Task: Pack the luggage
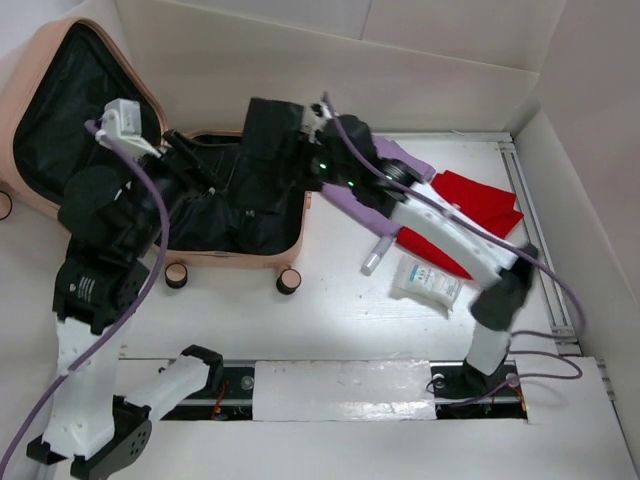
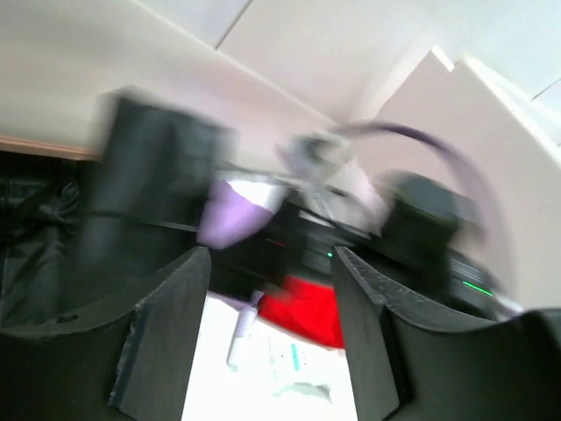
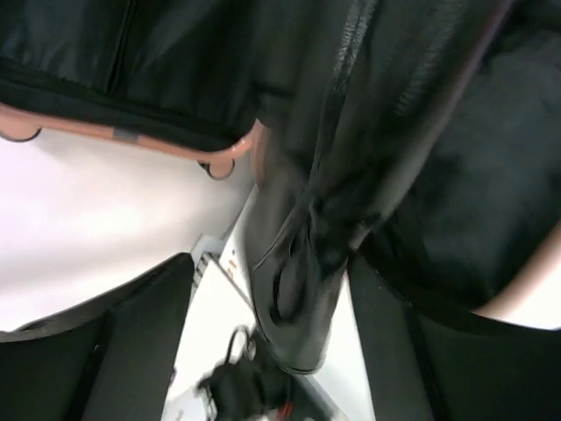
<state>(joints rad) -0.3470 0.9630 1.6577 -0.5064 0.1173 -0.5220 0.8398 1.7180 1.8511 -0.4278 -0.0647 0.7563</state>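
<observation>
The peach-pink luggage (image 1: pixel 262 260) lies open at the left, its lid (image 1: pixel 15 100) leaning back and its black lining showing. My right gripper (image 1: pixel 300 130) hovers over the back of the luggage's base. Its jaws stand wide apart in the right wrist view (image 3: pixel 270 272), with a fold of the black lining flap hanging between them against the right finger. The flap (image 1: pixel 268 125) rises above the luggage's rear rim. My left gripper (image 1: pixel 195 170) is over the left of the base, open and empty in the blurred left wrist view (image 2: pixel 272 263).
A lilac cloth (image 1: pixel 405 160), a red cloth (image 1: pixel 480 210), a white tube (image 1: pixel 375 258) and a white packet (image 1: pixel 428 280) lie on the table to the right of the luggage. White walls stand behind and on the right. A rail (image 1: pixel 350 385) runs along the near edge.
</observation>
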